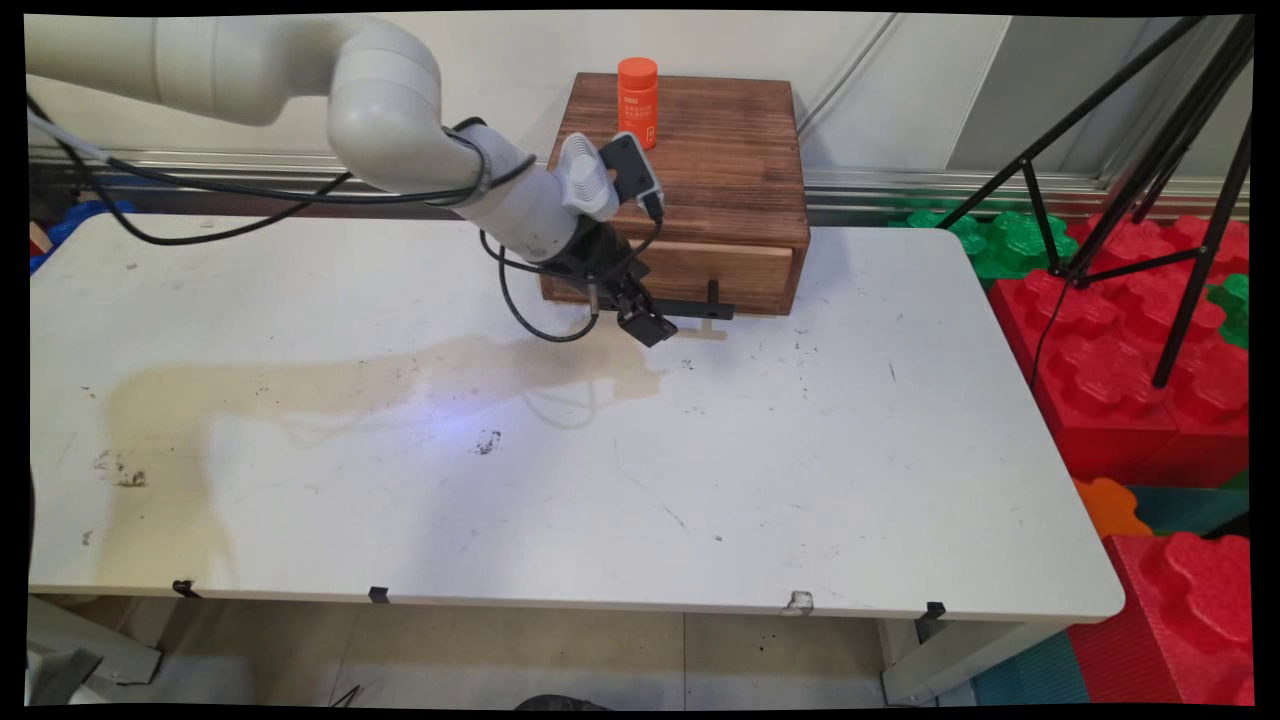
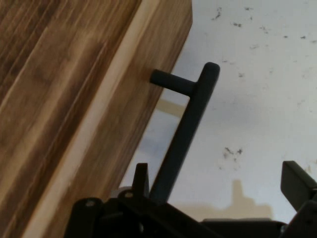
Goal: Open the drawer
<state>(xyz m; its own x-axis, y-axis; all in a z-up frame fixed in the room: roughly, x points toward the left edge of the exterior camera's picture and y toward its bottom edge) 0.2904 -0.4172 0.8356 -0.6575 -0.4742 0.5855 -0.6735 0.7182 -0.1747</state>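
Observation:
A dark wooden box (image 1: 700,170) stands at the table's far side, its lighter drawer front (image 1: 715,272) facing the near side. A black bar handle (image 1: 695,311) sticks out from the drawer on posts. My gripper (image 1: 645,322) hangs low at the handle's left end. In the hand view the handle (image 2: 185,134) runs up between my fingers, close to the left finger (image 2: 141,178), while the right finger (image 2: 297,183) stands well away. The gripper (image 2: 218,186) is open and straddles the bar. An orange bottle (image 1: 637,100) stands upright on the box's back left corner.
The white table (image 1: 600,480) carries the arm's yellowish shadow at the left and small dark marks. Red and green foam blocks (image 1: 1120,340) and black tripod legs (image 1: 1190,200) stand off the right side. Black cables (image 1: 530,310) hang from the wrist.

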